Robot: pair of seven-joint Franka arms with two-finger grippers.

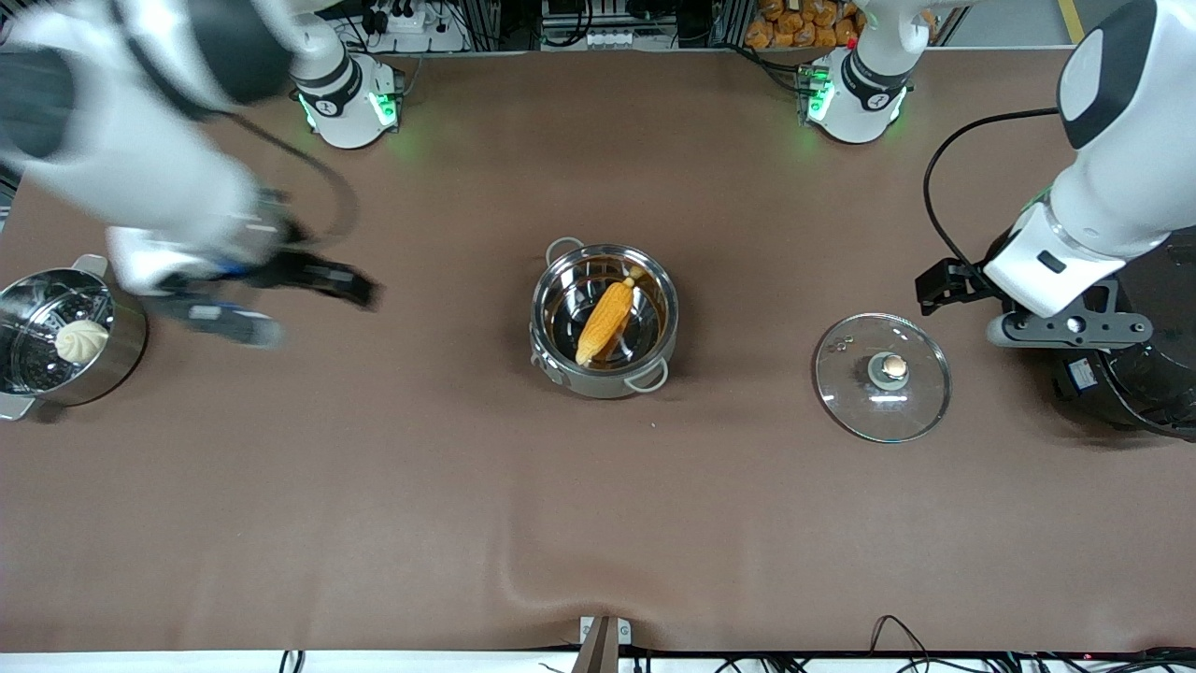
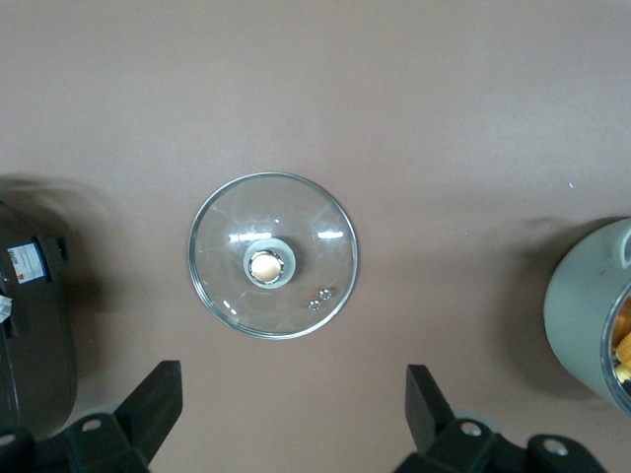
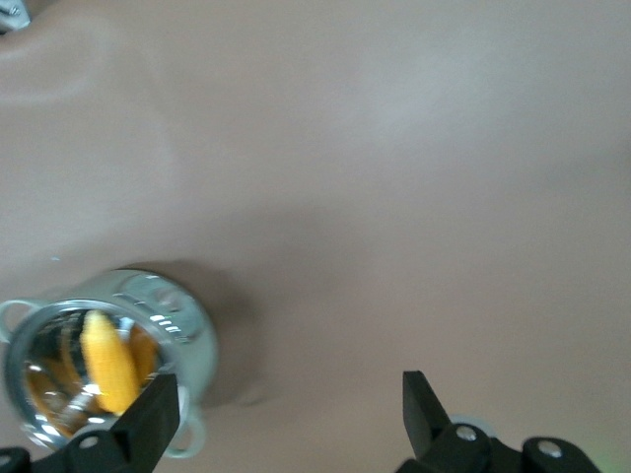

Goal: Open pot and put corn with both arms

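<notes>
Brown table (image 1: 598,523), corn (image 1: 605,322) in pot (image 1: 604,374), both jaws apart, clear of it.

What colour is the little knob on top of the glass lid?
The knob on the lid is pale tan, set in a grey collar. It shows best in the left wrist view.

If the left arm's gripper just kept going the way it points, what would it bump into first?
Probably the glass lid; the open left gripper points down over it, though depth is unclear.

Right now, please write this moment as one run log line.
pot: open | corn: in pot | lid: on table, toward left arm's end | left gripper: open, above lid | right gripper: open, empty, over table
</notes>
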